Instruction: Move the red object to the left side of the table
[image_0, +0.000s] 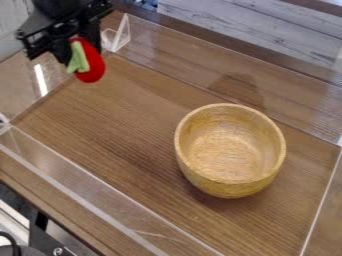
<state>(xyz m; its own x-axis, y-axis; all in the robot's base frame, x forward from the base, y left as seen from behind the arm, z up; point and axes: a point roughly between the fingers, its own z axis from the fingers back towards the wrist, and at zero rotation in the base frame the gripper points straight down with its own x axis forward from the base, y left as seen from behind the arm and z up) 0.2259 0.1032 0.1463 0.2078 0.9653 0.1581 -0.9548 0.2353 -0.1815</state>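
Nearest the camera, a clear acrylic wall (94, 195) runs diagonally along the front edge of the tabletop (134, 130). Behind it, bare wood grain stretches open across the left and centre. A wooden bowl (231, 149) sits right of centre, well apart from the walls. At the far left corner, the black pincer (76, 45) grips the red object (88, 62), held above the surface near the rear wall.
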